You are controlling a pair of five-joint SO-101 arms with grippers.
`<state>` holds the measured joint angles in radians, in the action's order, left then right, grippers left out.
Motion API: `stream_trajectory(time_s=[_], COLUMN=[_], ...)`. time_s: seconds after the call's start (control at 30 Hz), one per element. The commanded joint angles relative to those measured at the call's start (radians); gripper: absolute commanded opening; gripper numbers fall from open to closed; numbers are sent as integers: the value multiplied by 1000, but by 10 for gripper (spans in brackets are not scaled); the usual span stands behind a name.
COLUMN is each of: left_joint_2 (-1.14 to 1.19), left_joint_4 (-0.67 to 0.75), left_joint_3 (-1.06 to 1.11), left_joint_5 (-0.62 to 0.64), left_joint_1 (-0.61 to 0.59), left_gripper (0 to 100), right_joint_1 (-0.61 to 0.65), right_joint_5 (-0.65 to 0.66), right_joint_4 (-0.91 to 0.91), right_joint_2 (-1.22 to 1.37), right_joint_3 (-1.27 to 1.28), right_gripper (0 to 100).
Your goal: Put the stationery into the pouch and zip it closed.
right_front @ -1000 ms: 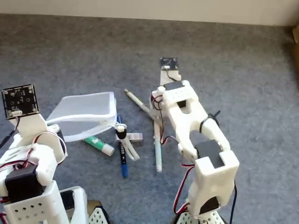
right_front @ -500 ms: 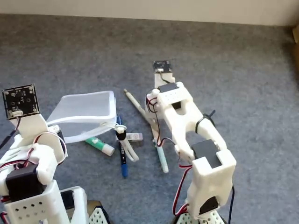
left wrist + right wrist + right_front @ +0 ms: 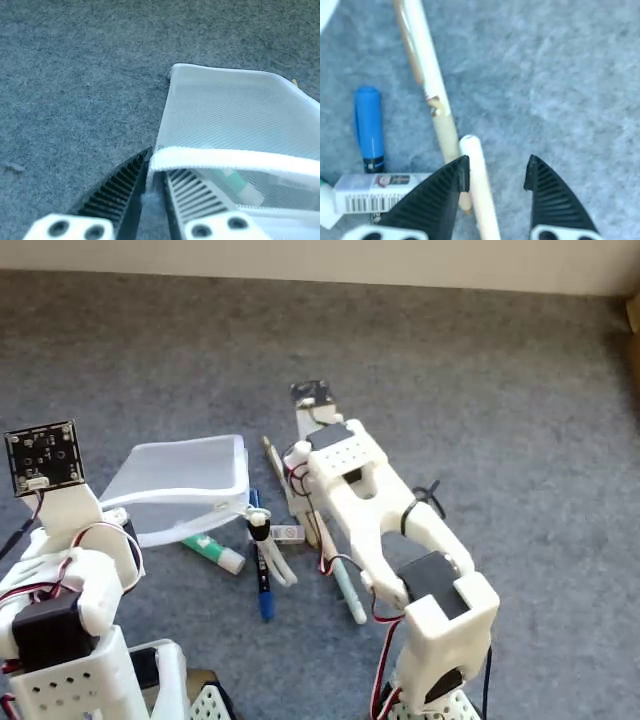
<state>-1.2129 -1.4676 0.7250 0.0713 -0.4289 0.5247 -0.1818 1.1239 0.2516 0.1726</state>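
Note:
A white mesh pouch (image 3: 185, 485) lies at the left with its mouth facing the stationery. My left gripper (image 3: 155, 166) is shut on the pouch's (image 3: 225, 110) rim. A green glue stick (image 3: 212, 552) lies at the mouth and shows through the mesh (image 3: 235, 182). A blue pen (image 3: 263, 585), a small labelled white piece (image 3: 286, 533), a cream pen (image 3: 274, 453) and a white-and-teal pen (image 3: 349, 597) lie between the arms. My right gripper (image 3: 498, 162) stands open just above the carpet. The white pen (image 3: 479, 185) rests against one finger, and the cream pen (image 3: 427, 80) lies beside it.
Grey carpet (image 3: 520, 390) covers the whole table, with free room to the right and at the back. The right arm (image 3: 345, 475) stretches over the pens. A blue cap (image 3: 368, 127) and the labelled piece (image 3: 375, 192) lie near the right gripper.
The right arm has swung left towards the pouch and the pens. The white-and-teal pen has slid nearer the front and tilted. The left arm and the pouch have kept still.

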Motion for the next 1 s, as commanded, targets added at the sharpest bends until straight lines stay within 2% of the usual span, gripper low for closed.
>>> stream_trajectory(time_s=[0.0, 0.27, 0.5, 0.7, 0.97], left_joint_2=[15, 15, 15, 15, 13], left_joint_4=[5, 5, 5, 5, 6], left_joint_3=[7, 7, 7, 7, 1], left_joint_5=[9, 9, 9, 9, 11], left_joint_1=[-12, -12, -10, -7, -7], left_gripper=[8, 8, 8, 9, 10], right_joint_1=[10, 4, -10, -42, -51], right_joint_5=[0, 0, 178, 196, 203], right_joint_4=[-41, -51, -85, -67, 97], right_joint_2=[-35, 8, 15, 7, 4], right_joint_3=[2, 8, 13, 50, 41], right_gripper=[177, 170, 11, 5, 5])
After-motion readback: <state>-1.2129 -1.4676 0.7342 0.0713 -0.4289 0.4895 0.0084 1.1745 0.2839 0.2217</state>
